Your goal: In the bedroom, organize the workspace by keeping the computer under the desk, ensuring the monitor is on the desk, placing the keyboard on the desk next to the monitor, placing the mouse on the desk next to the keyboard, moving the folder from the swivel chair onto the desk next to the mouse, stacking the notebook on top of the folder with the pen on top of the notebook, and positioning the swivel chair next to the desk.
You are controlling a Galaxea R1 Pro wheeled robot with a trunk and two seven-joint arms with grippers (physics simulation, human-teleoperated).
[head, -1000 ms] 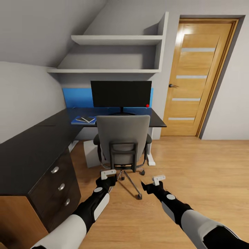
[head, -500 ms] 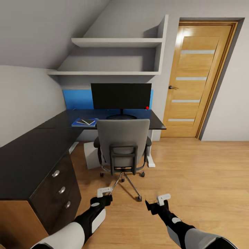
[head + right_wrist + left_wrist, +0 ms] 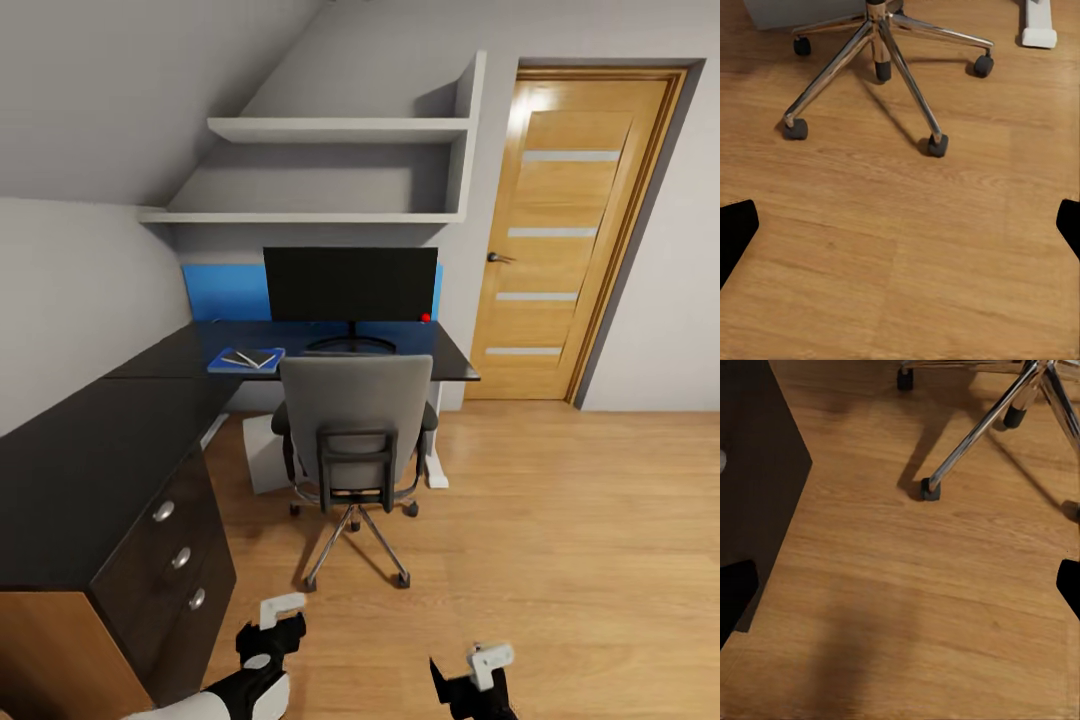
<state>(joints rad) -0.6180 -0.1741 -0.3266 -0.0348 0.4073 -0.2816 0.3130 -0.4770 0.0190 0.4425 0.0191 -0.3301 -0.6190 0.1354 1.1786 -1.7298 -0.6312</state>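
The grey swivel chair stands pushed in at the black desk, its back toward me. On the desk the black monitor stands upright. Left of it lies the blue folder with the dark notebook and a thin white pen on top. The light grey computer sits under the desk. The keyboard and mouse are hidden behind the chair back. Both grippers hang low over the floor with nothing held: left gripper open, right gripper open. The chair's chrome base lies ahead of them.
The desk's black drawer unit stands close on my left. A wooden door is shut at the back right. White wall shelves hang above the monitor. The desk's white leg foot sits beside the chair wheels. Wooden floor stretches to the right.
The whole scene has shifted slightly lower in the picture. Both arms have dropped toward the bottom of the picture, farther from the chair base. Desk items have not moved.
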